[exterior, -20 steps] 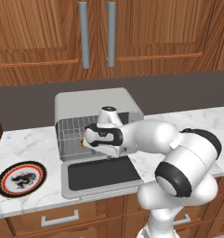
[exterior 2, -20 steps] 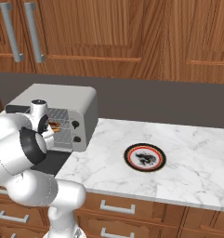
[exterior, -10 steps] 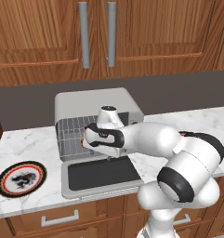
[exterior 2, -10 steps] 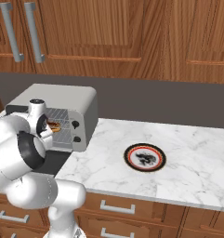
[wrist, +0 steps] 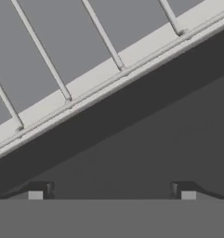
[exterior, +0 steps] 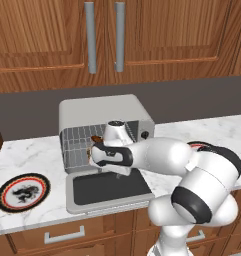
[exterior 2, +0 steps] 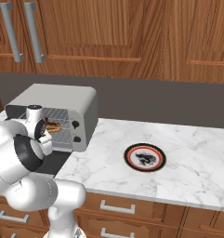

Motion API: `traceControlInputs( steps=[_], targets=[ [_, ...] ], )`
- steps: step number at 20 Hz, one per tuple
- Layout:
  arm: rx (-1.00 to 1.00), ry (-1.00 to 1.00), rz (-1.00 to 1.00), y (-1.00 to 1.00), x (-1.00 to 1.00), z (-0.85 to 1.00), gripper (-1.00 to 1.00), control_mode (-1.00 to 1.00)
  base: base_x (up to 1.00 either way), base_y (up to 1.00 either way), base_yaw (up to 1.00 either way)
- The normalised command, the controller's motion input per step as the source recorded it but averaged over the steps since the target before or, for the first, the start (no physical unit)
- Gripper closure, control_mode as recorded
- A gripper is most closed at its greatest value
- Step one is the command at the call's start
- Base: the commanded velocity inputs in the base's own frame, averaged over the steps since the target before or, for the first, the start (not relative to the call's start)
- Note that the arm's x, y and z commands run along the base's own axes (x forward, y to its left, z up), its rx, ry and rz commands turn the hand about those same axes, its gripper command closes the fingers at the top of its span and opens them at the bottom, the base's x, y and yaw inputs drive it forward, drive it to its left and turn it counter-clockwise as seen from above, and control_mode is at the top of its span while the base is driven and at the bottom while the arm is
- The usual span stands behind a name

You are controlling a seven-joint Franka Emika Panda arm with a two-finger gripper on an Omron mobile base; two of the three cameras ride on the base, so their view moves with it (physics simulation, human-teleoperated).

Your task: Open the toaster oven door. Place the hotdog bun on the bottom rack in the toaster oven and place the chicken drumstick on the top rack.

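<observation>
Even, soft rendered light, no glare.
The toaster oven (exterior: 106,131) interior is sitting dim; the hand view is looking slightly blurred up close.

toaster oven door (exterior: 109,189) down, plate (exterior: 22,191) left

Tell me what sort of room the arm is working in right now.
A rendered kitchen, by the look of it: a toaster oven with its door folded down sits on a marble counter, under wooden wall cabinets with bar handles.
</observation>
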Motion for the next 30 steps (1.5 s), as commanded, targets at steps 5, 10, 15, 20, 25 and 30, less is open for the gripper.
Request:
traceControlInputs(
  steps=[5,10,15,20,25,30],
  targets=[
    [-0.05,0.00,0.00,0.05,0.16,-0.24,-1.00,-1.00,0.00,0.00,0.00],
    [-0.02,0.00,0.00,0.00,0.34,-0.07,-1.00,-1.00,0.00,0.00,0.00],
    [-0.02,0.00,0.00,0.00,0.34,-0.06,-1.00,-1.00,0.00,0.00,0.00],
    [-0.01,0.00,0.00,0.01,0.20,0.00,-1.00,-1.00,0.00,0.00,0.00],
    [-0.01,0.00,0.03,0.01,-0.12,0.13,-1.00,-1.00,0.00,0.00,0.00],
    [-0.01,-0.07,0.23,-0.11,-0.60,0.27,-1.00,-1.00,0.00,0.00,0.00]
  ],
)
